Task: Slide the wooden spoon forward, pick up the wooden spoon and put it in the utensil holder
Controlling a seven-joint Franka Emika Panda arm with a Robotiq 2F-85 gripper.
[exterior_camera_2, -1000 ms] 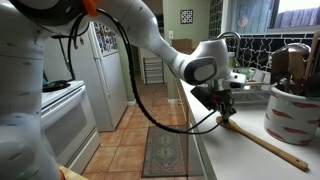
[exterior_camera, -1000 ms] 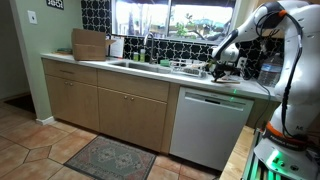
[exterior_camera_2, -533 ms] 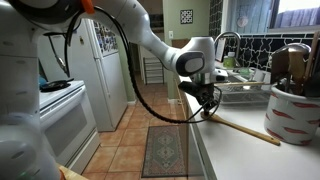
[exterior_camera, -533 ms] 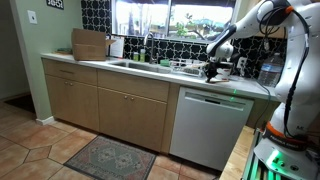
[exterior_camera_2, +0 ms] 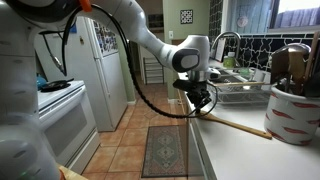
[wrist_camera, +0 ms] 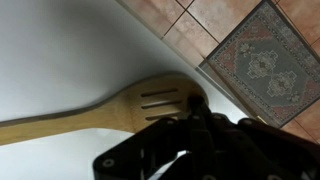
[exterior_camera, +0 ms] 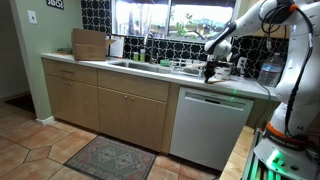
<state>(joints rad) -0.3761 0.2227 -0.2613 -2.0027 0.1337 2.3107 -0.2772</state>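
Only the wrist view shows the wooden spoon up close. Its slotted head lies flat on the white surface by the edge, the gripper is down at the head's tip, and a patterned rug lies on the tiled floor below. The dark fingers merge there, so I cannot tell whether the gripper is clenched or released. The exterior views alone show the utensil holder, a white crock with red marks, standing upright with dark utensils rising from its top. The spoon's handle points toward the utensil holder and ends just beside its base; whether they touch is unclear. The gripper sits at the end farthest from the utensil holder. In an exterior view the gripper is tiny and the spoon cannot be made out.
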